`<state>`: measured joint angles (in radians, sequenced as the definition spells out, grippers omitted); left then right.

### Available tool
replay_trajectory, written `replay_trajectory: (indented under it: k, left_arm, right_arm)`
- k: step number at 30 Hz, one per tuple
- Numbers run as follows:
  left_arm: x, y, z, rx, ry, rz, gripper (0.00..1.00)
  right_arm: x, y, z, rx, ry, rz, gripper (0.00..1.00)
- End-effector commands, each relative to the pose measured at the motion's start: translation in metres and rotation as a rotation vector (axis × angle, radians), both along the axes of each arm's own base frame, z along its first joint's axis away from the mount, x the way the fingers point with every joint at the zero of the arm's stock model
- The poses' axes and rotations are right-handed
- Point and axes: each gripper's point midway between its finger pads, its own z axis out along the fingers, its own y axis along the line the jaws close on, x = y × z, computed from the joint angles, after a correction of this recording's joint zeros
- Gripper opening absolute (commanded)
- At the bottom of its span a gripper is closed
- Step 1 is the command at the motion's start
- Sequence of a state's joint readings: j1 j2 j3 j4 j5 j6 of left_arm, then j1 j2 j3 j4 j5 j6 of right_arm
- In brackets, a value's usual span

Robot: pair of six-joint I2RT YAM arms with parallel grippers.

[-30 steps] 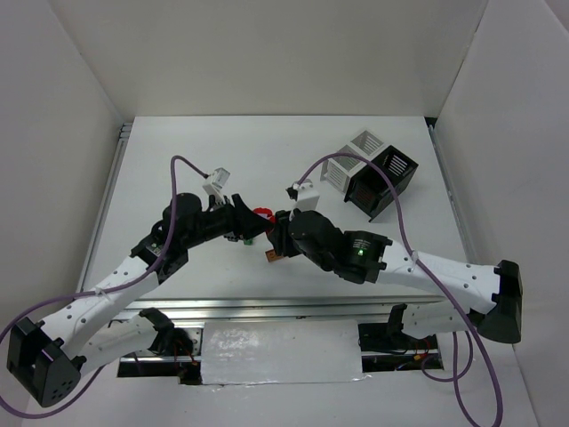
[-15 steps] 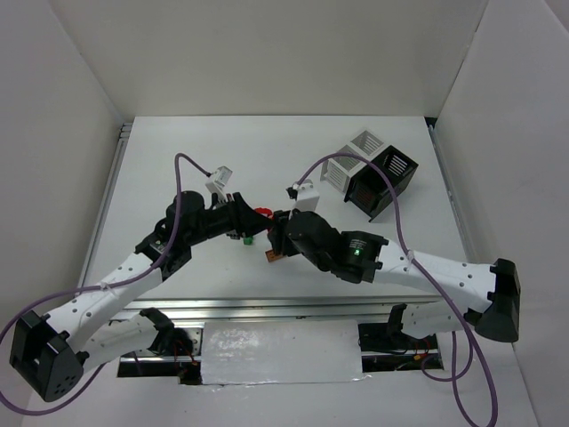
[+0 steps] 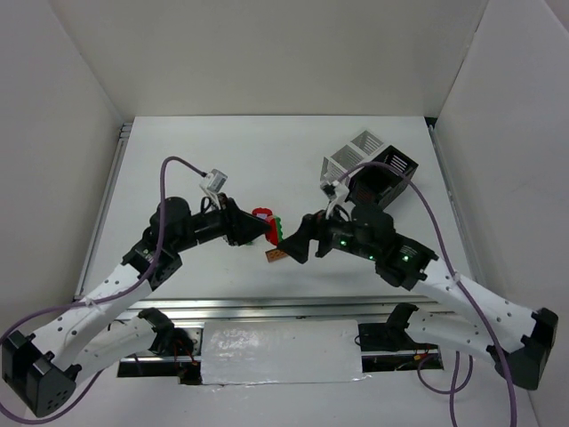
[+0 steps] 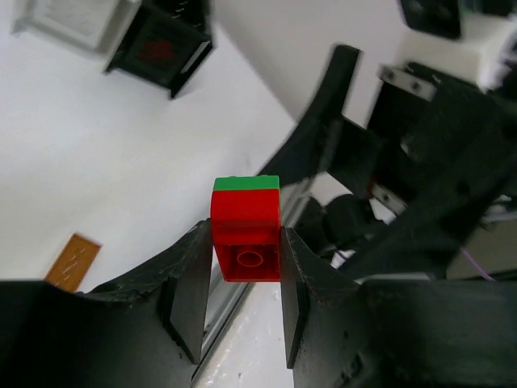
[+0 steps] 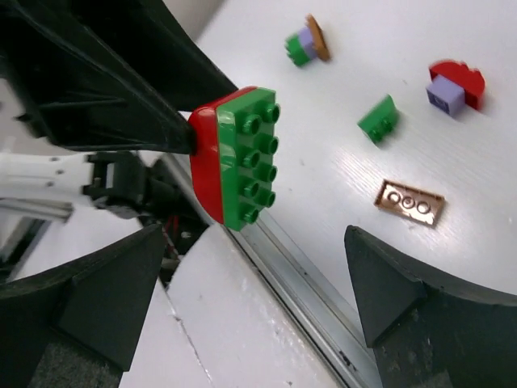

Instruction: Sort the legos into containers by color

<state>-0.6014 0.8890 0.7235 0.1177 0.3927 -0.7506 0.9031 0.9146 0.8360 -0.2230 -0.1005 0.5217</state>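
Left claw (image 4: 246, 267) is pinching the red-and-green stack (image 4: 245, 234), holding it clear of the bench (image 3: 178, 169) over the middle. Right claw (image 5: 242, 283), closed in at the stack a second ago, is now standing spread right beside it. The green layer is still sitting on the red, so separation looks unfinished. Loose legos (image 5: 378, 119) are lying below. Boxes (image 3: 369, 169) are waiting at the far right corner.
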Motion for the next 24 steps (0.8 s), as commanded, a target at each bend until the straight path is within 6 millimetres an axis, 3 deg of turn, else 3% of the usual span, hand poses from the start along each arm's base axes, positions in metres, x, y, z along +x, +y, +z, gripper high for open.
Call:
replay_trajectory:
  k: [1,7,15,18,19,20,24]
  left_arm:
    - [-0.038,-0.005,0.044,-0.078,-0.286,-0.202,0.00]
    - [-0.083,-0.004,0.060,-0.164,-0.412,-0.399,0.00]
    - [-0.086,-0.005,0.062,-0.181,-0.415,-0.417,0.00]
    - [-0.087,-0.004,0.062,-0.185,-0.416,-0.420,0.00]
    - [-0.087,-0.004,0.061,-0.184,-0.416,-0.417,0.00]
    - [-0.085,-0.004,0.062,-0.182,-0.419,-0.408,0.00]
    - [-0.078,-0.002,0.060,-0.155,-0.425,-0.359,0.00]
  right_arm:
    - [-0.044,0.000,0.052,0.213,-0.138,0.311,1.00]
    - [-0.047,0.004,0.064,0.245,-0.187,0.388,0.96]
    - [-0.062,0.021,0.086,0.352,-0.191,0.537,0.80]
    - [-0.062,0.023,0.085,0.354,-0.194,0.545,0.57]
    - [-0.061,0.023,0.084,0.351,-0.195,0.542,0.39]
    - [-0.060,0.023,0.083,0.348,-0.197,0.537,0.34]
    - [-0.060,0.019,0.076,0.330,-0.218,0.525,0.28]
